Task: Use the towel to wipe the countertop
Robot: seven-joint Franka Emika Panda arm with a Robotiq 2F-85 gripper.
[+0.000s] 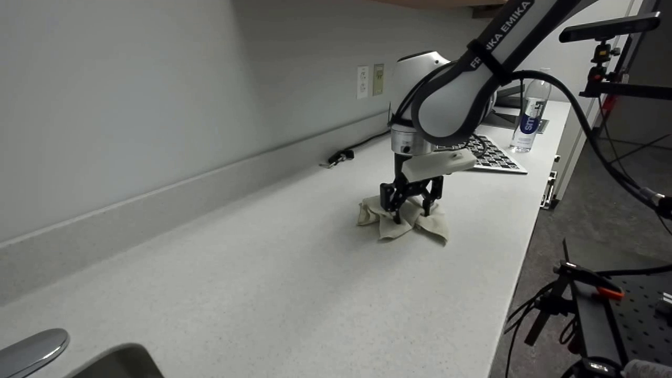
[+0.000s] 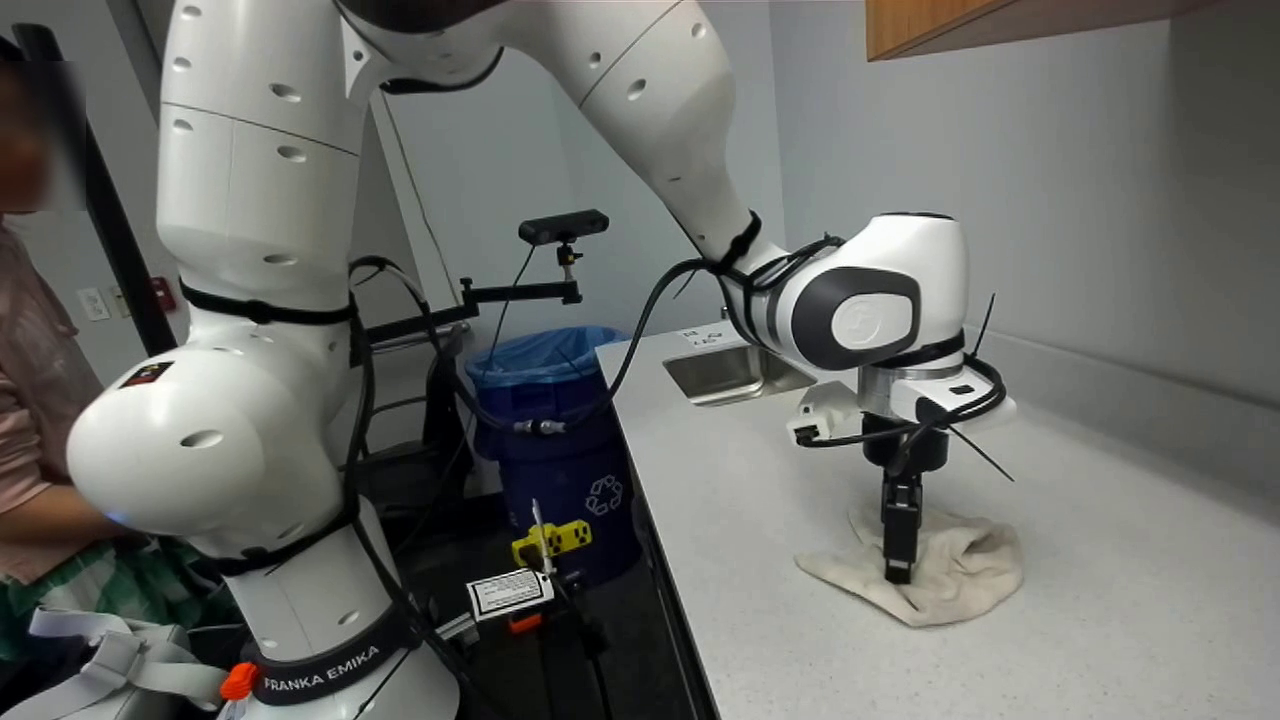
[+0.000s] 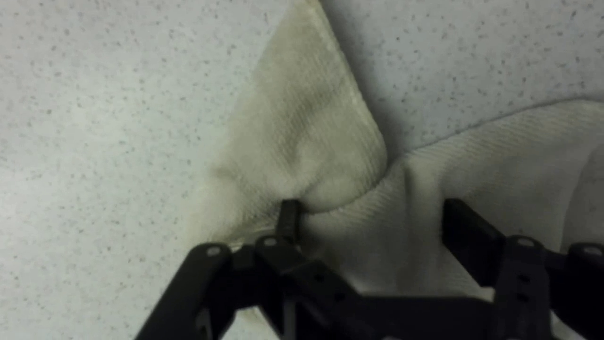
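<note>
On the tabletop [image 1: 262,294] before me: rumpled towel [image 2: 965,565] directly beneath the pincer [image 1: 412,214], whose jaws stand apart, fingertips [image 3: 289,222] touching the folds.

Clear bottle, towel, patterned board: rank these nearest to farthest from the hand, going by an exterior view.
1. Towel, directly under the hand.
2. Patterned board, behind, toward picture right.
3. Clear bottle, standing beyond the board's right edge.

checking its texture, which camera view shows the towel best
The wrist view: its close-up shows fine ribbing on the towel, though cropped. Both exterior views show it smaller, ribbing not discernible, partly hidden by the pincer.
</note>
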